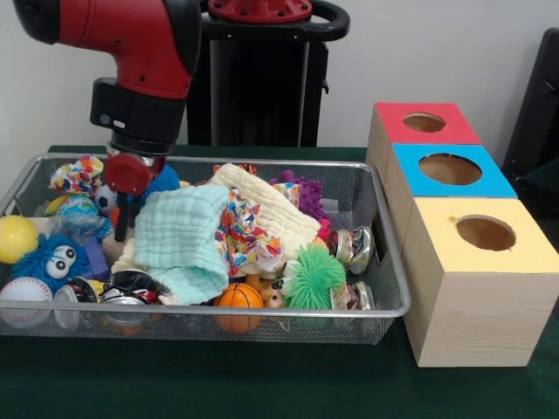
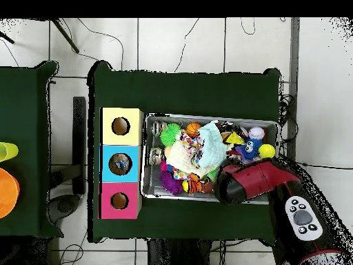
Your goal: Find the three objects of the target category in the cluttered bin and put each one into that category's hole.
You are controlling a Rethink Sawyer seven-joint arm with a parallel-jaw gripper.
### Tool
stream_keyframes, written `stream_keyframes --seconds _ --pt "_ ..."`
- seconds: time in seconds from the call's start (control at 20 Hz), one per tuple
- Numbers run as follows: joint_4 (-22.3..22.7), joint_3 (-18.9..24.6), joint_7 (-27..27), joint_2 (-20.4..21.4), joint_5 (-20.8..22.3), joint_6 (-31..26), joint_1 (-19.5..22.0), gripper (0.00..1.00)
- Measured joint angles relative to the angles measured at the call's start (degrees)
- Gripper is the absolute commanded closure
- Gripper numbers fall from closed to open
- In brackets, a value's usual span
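The silver wire-mesh bin (image 1: 395, 262) stands at the left of the green table, full of clutter. It holds a mint cloth (image 1: 179, 240), a cream cloth (image 1: 262, 202), a patterned cloth (image 1: 242, 231), a green spiky ball (image 1: 313, 278), an orange ball (image 1: 238, 297), a blue fuzzy toy with eyes (image 1: 51, 259), a yellow ball (image 1: 16, 237), a baseball (image 1: 24, 292) and metal tins (image 1: 354, 247). My gripper (image 1: 122, 214) is lowered into the bin's left part, just left of the mint cloth. In the overhead view the arm (image 2: 255, 181) covers the gripper above the bin (image 2: 207, 116).
Three wooden boxes stand in a row right of the bin, each with a round hole on top: red (image 1: 425, 123), blue (image 1: 450, 169), yellow (image 1: 485, 234). In the overhead view they are yellow (image 2: 120, 126), blue (image 2: 120, 164) and red (image 2: 119, 201). Orange and yellow-green things (image 2: 7, 190) lie on a side table.
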State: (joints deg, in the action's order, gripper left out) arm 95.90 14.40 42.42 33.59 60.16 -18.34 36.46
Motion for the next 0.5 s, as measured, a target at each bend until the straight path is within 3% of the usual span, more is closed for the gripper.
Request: stream_keyframes --seconds 0.5 --pt "0.12 -0.85 0.00 1.40 -0.28 0.00 3.23 0.00"
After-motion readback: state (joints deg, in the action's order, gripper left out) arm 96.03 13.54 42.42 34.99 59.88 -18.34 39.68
